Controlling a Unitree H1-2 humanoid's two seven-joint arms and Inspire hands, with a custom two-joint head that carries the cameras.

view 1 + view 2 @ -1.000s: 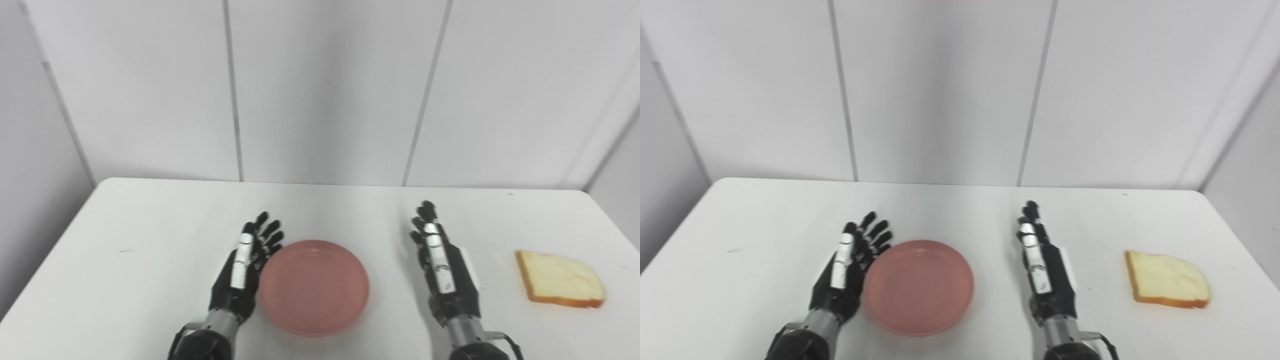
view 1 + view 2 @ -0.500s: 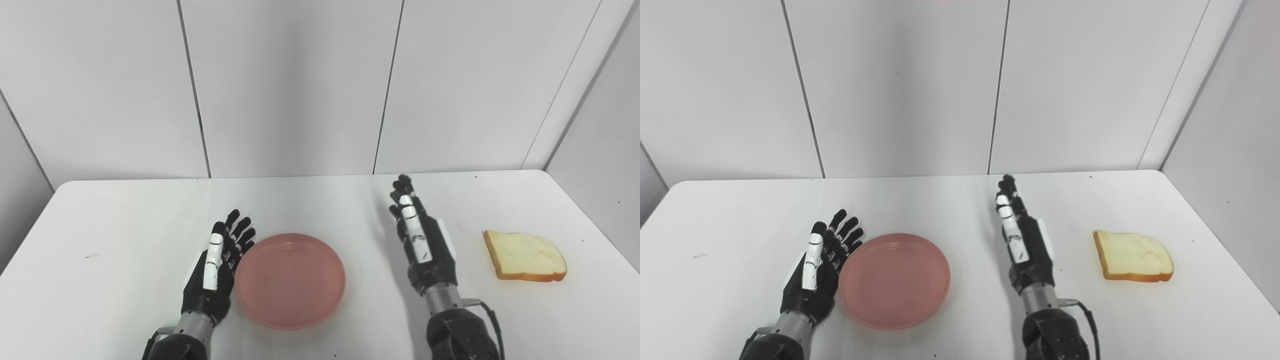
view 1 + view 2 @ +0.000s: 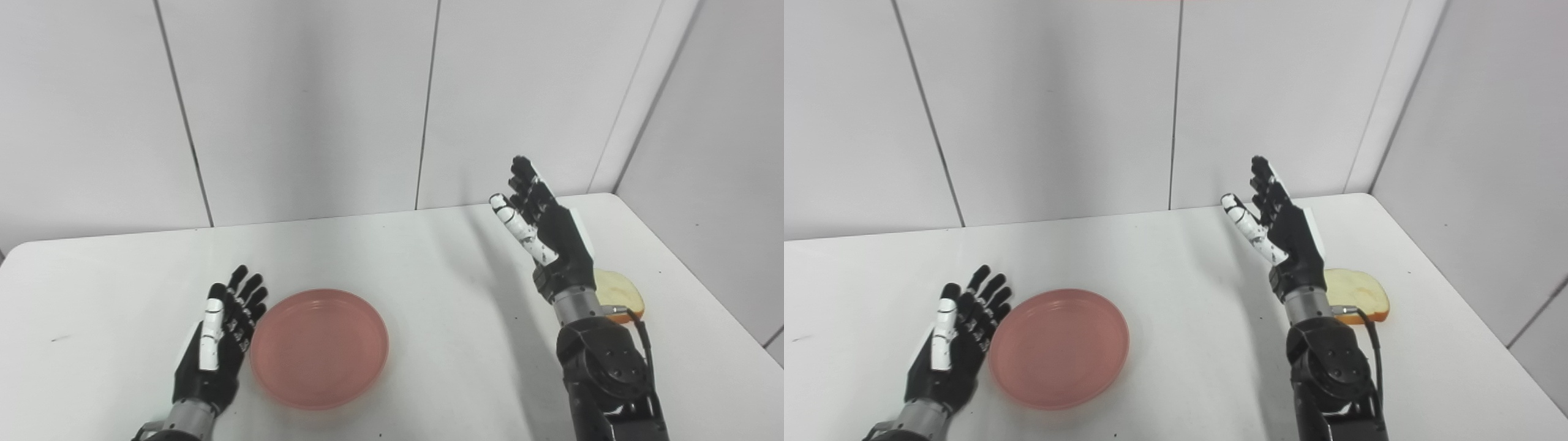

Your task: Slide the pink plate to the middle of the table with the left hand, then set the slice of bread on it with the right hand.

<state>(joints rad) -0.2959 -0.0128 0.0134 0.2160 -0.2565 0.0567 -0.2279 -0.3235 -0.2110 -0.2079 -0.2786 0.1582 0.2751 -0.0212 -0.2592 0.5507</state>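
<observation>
A round pink plate [image 3: 319, 347] lies flat on the white table [image 3: 429, 288], a little left of centre. My left hand [image 3: 219, 343] rests open on the table against the plate's left rim, fingers straight and pointing away. Raised above the table at the right, my right hand [image 3: 542, 236] is open with fingers spread and holds nothing. The slice of bread [image 3: 1356, 295] lies on the table near the right edge, just behind and to the right of that hand's wrist, which hides part of it.
White wall panels [image 3: 306, 104] stand right behind the table's far edge. A side wall [image 3: 723, 153] closes in at the right, close to the table's right edge [image 3: 704, 288].
The camera has swung to the right, so the whole scene shifted left. My right hand has lifted off the table and moved toward the bread. Left hand and plate keep their places.
</observation>
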